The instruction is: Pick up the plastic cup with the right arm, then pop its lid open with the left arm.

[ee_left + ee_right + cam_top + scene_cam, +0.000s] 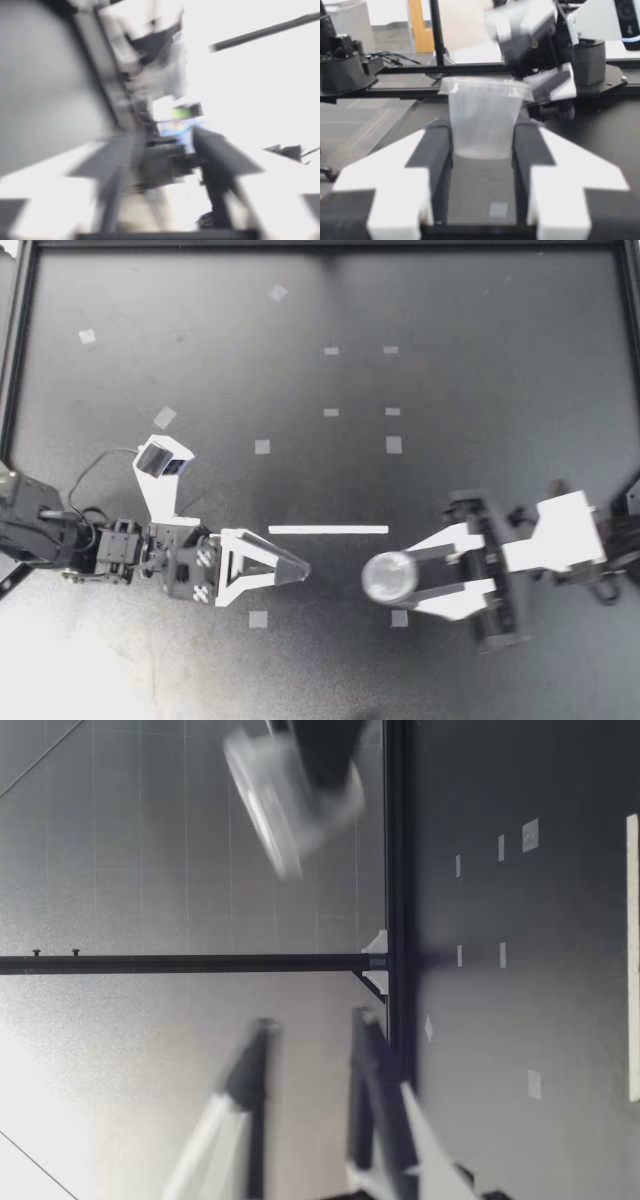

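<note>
**A:** Cup check first. Where is it?

**B:** The clear plastic cup (390,577) is up in the air, well above the counter (480,390). The right jaws are clamped on it, one finger on each side of its lower wall. From table height the cup (285,795) looks tilted, not upright.

**A:** And the other side?

**B:** The left jaws stand apart, turned on edge so one finger is above the other. They point at the cup from close by and do not touch it. A white tape strip (328,530) lies on the counter near the gap between the two.

**A:** So it reads as a pass from arm to arm. How would you do it cleanly?

**B:** My judgement is to squeeze lightly. That wall looks thin and would likely buckle or pop out under a hard pinch. Level the cup before the left side closes in. Then bring the left jaws around the free upper wall near the rim, clear of where the right jaws pinch.

**A:** Biggest risk?

**B:** Letting go early. The cup hangs high, so it would drop and roll. The right jaws should open only once both left fingers are seated on the cup. The left wrist view is too blurred to guide the approach, so I would line up by the top view.
</note>
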Controlling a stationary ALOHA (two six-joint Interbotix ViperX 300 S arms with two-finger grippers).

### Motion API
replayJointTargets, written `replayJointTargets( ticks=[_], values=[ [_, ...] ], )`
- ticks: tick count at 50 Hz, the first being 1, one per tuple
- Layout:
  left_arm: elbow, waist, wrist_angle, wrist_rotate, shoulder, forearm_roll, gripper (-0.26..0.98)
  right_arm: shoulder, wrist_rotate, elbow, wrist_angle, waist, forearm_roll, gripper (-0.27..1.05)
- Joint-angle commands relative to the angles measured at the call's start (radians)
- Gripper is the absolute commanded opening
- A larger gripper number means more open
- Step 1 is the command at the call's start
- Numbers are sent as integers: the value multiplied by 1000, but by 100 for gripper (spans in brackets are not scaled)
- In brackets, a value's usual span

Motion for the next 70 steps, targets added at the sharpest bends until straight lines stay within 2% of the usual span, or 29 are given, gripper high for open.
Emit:
replayJointTargets(
  ticks=[1, 4, 12, 25, 45, 60, 70],
  values=[
    [-40, -5, -11, -25, 0, 8, 78, 26, -6, -64, -8, -3, -2, 36],
    [-57, -5, 8, -29, 5, 8, 83, 44, -11, -95, -6, -3, -2, 36],
    [-54, -5, 46, -26, -8, 9, 79, 52, -23, -132, 14, -3, -11, 36],
    [-34, -5, 55, -25, -40, 32, 79, 46, -23, -129, 106, -3, -9, 36],
    [-69, -6, 55, -25, -44, 78, 78, 66, -21, -129, 133, -26, 2, 35],
    [-60, -5, 51, 8, -72, 78, 78, 101, 77, -103, 249, -23, 2, 33],
    [-61, 5, 49, 95, -89, 72, 78, 104, 127, -80, 288, -3, 3, 33]
  ],
)
